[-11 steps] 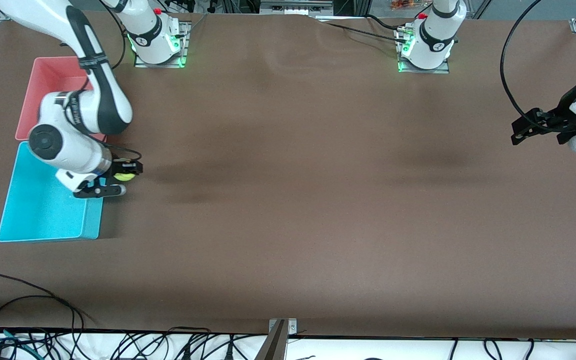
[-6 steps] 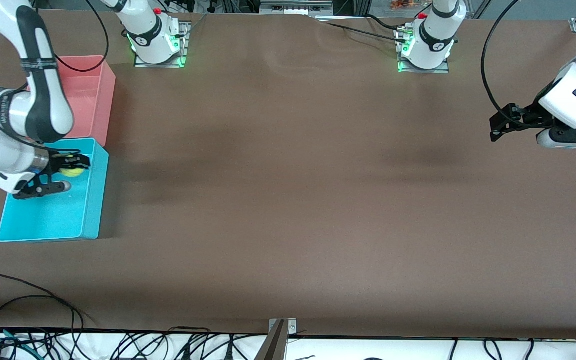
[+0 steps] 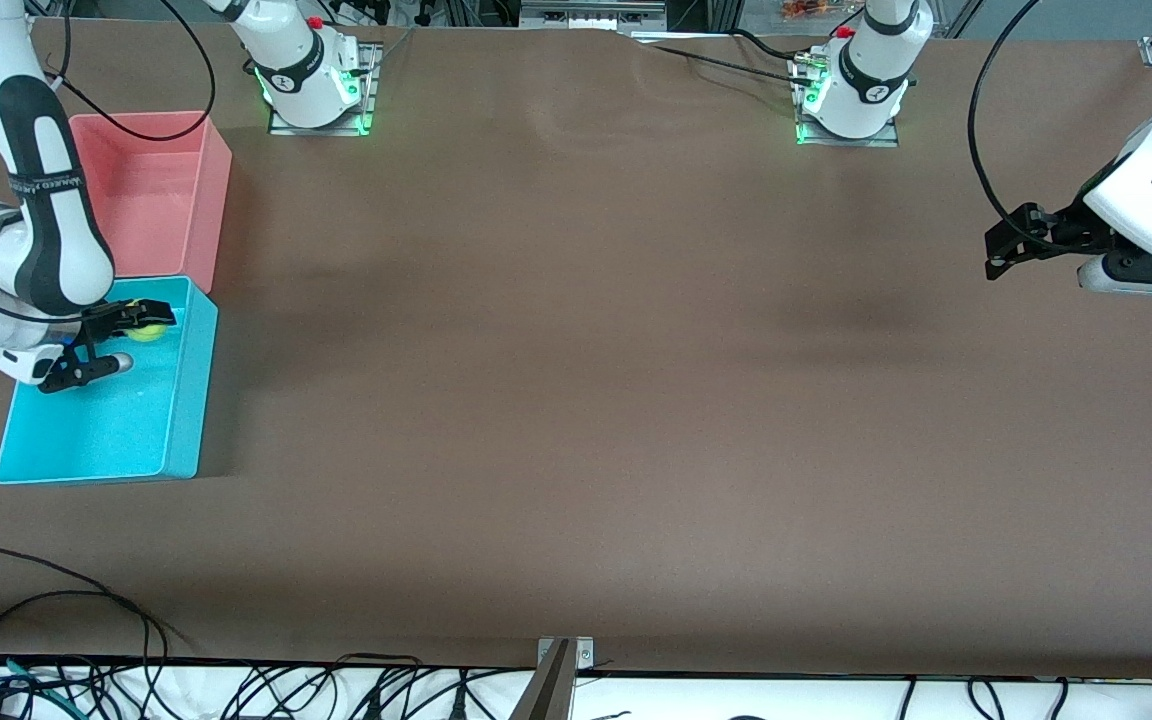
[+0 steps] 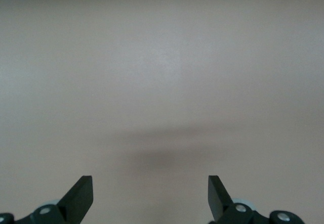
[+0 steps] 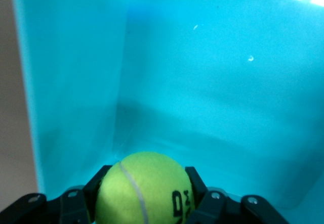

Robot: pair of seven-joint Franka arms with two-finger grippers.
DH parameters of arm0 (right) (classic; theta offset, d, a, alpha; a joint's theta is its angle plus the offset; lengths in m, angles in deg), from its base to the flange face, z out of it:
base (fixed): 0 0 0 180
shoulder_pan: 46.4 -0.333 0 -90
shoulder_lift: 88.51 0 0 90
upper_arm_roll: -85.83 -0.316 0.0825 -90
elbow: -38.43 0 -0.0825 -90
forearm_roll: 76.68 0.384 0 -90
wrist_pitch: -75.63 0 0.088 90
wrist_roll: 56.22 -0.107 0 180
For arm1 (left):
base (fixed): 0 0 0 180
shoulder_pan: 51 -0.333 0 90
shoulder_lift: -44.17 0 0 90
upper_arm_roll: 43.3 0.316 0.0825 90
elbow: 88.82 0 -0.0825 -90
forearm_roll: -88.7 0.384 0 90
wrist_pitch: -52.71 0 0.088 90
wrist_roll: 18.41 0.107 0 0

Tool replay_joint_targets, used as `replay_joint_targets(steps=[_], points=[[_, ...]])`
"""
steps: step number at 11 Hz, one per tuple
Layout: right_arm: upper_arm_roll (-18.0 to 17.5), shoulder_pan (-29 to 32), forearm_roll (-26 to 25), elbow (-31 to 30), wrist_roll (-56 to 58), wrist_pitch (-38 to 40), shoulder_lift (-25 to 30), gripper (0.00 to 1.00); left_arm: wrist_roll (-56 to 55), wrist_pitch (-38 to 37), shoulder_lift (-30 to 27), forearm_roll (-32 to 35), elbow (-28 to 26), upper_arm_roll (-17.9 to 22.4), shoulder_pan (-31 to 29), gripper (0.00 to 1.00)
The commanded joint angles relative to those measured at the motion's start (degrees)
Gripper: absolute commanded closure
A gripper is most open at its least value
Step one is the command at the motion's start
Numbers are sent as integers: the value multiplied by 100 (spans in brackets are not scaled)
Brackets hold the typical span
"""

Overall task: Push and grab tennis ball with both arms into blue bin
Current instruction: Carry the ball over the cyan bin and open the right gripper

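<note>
Right tool [image 3: 132, 326] grips the tennis ball [image 3: 146, 331] over the blue bin [image 3: 176, 420]; its wrist view alone shows black lettering on the ball [image 5: 143, 191] between the fingers. Left tool [image 3: 1001, 250] hangs open over the bare counter [image 3: 576, 400].

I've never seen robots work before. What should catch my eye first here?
Look at the right gripper, shut on a yellow-green tennis ball and holding it over the bright blue bin at the right arm's end of the table. A pink bin sits beside the blue one, farther from the front camera. The left gripper waits open over bare table at the left arm's end.
</note>
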Motion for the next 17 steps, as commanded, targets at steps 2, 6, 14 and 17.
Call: replay_joint_targets(steps=[2,6,14,17], points=[[-46,187,194,143,245,108,-264,21,130,-132,-46,-169,81,144,130,0],[-46,179,195,248,193,152,-212,12,130,-132,-11,-169,73,109,104,0],[-73,-84,81,2690,-1062,2446,-159,3,-37,-132,24,-160,64,109,104,0],[-99,-278,81,3305,-1590,2595,-10,0,-64,-132,24,-160,72,117,95,0]])
